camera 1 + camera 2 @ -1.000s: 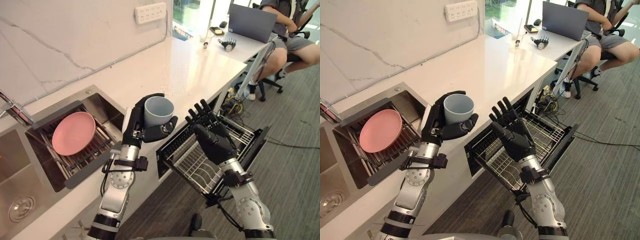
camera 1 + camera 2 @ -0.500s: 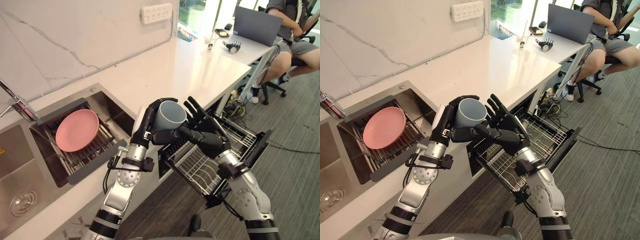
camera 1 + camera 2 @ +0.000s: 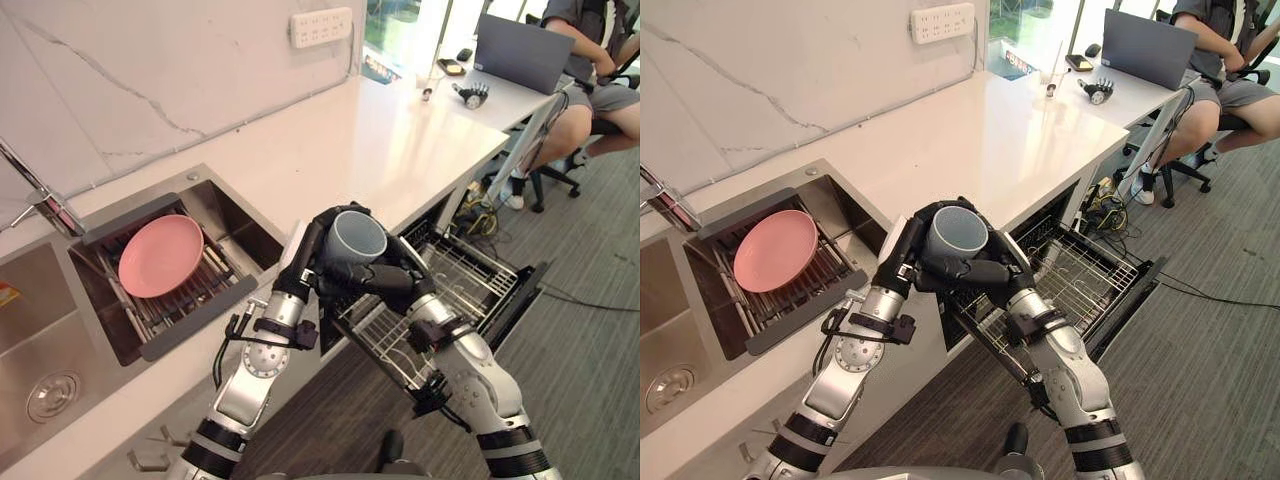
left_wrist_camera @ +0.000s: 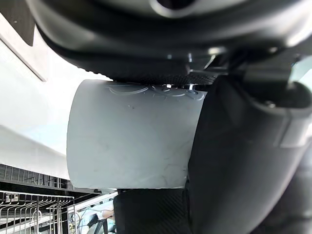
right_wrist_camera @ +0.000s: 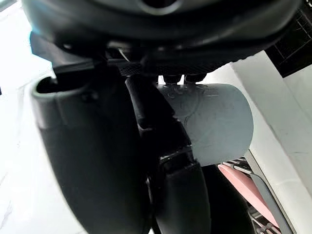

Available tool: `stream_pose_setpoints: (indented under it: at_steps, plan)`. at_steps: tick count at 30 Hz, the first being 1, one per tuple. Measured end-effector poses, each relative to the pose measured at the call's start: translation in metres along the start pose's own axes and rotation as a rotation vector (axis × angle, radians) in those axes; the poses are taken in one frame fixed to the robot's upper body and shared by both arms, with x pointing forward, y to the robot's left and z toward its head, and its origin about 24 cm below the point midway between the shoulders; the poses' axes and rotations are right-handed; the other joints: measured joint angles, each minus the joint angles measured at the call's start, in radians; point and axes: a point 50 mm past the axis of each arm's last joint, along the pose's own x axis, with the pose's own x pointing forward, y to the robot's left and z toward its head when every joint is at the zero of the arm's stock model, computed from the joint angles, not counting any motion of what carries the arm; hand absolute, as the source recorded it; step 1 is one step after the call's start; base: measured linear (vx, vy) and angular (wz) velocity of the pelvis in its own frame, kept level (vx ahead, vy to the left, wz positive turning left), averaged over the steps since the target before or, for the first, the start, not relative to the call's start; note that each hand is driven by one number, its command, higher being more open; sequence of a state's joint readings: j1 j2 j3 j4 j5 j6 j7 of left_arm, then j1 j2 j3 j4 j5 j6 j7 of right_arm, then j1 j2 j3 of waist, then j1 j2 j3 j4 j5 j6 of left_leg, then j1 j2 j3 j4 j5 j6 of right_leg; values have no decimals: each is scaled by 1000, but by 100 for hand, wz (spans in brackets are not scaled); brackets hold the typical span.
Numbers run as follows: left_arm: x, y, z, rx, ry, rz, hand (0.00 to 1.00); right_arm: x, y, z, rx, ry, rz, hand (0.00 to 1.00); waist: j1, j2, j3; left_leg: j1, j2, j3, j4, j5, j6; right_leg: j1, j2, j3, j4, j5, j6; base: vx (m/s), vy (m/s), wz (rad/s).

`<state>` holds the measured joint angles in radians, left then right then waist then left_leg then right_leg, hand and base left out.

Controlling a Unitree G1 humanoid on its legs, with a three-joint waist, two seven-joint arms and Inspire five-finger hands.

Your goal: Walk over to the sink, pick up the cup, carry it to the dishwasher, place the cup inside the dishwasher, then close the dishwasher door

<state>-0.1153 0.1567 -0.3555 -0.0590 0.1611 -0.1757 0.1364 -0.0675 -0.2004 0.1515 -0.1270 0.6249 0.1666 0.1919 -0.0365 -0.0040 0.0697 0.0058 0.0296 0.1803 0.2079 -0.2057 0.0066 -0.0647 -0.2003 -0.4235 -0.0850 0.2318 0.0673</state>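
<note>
Only the left hand is closed on the cup. The left hand [image 3: 300, 255] has its fingers and thumb curled round one side, and the right hand [image 3: 398, 282] is still open at the other side, lower on the body.

Behind them runs the white desk [image 3: 350, 130], with the sink [image 3: 45, 320] set into it on the robot's left. The dishwasher [image 3: 432, 224] stands open under the desk's front edge, its door [image 3: 520, 300] dropped down and its wire rack [image 3: 455, 275] pulled out. A pink plate [image 3: 160, 255] lies on the slats in the sink.

The cup [image 3: 356, 236], pale grey-blue, is held mouth-up in the air over the desk's edge and the near end of the rack, touching neither.

This looks like the end of the carry, with the cup passing from left hand to right. Next, the left hand should let go only once the right hand's hold is firm. The right hand can then lower the cup between the rack's wires, and after that the door needs closing.
</note>
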Motion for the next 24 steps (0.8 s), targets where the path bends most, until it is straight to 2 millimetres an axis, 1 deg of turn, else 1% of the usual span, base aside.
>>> stream_pose_setpoints:
  at_steps: [5,10,17,24]
  plan:
    - [0,2,-1,17,12,35,0,4,5,-4,12,-2,-60,100,0,0,0,-2,0,0,5,0,0,0,0,2,0,0,0,0,0,0]
    - [0,1,0,117,-7,46,0,6,8,-8,31,7,-95,100,0,0,0,-3,1,0,6,0,0,-1,0,2,0,0,0,0,0,0]
    - [0,0,1,130,-17,44,0,11,15,-15,145,28,-49,100,0,0,0,-6,1,-3,7,0,0,-1,0,-1,0,0,-1,0,0,1]
    - [1,0,2,114,-19,46,0,14,14,-13,159,30,-22,100,3,-1,0,-22,-1,-25,15,2,-2,-1,-3,-20,0,0,-1,-5,1,9]
